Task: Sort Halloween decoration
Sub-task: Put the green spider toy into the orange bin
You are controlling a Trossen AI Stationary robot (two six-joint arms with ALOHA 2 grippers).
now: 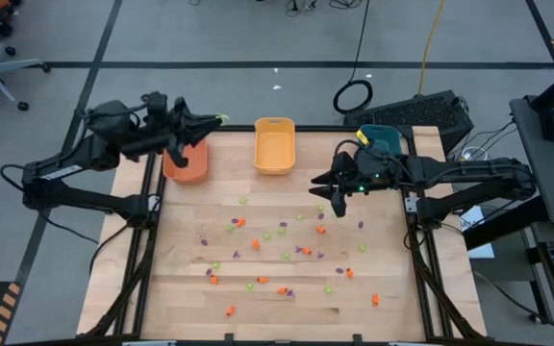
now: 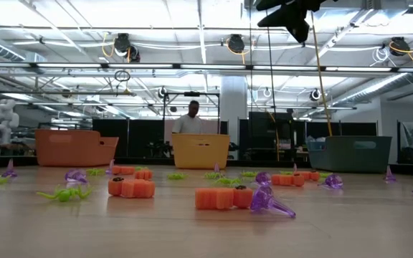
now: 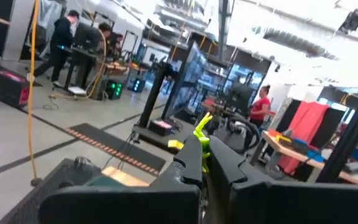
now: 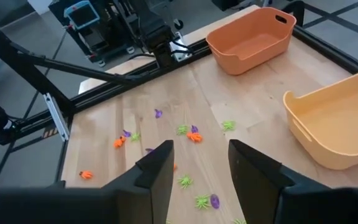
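Overhead arrangement of a pale wooden plank surface (image 1: 287, 298) carrying three oblong plastic bins along its far edge: an orange bin (image 1: 187, 161), a yellow bin (image 1: 274, 145) and a teal bin (image 1: 381, 139). The Halloween decoration, many tiny orange, light green and purple plastic trinkets (image 1: 287, 252), lies scattered across the middle and near part of the surface, well apart from the bins; none shows inside the orange or yellow bin. The left pincer (image 1: 217, 120) is raised above the orange bin, between it and the yellow one, its fingers pressed together on a small light green trinket (image 3: 202, 142) that sticks out past their tips. The right pincer (image 1: 338, 202) hangs over the surface just in front of the teal bin, pointing mostly left and slightly down; its two dark fingers (image 4: 157, 167) stand apart with nothing between them. A person (image 2: 189, 122) stands in the room beyond the yellow bin.
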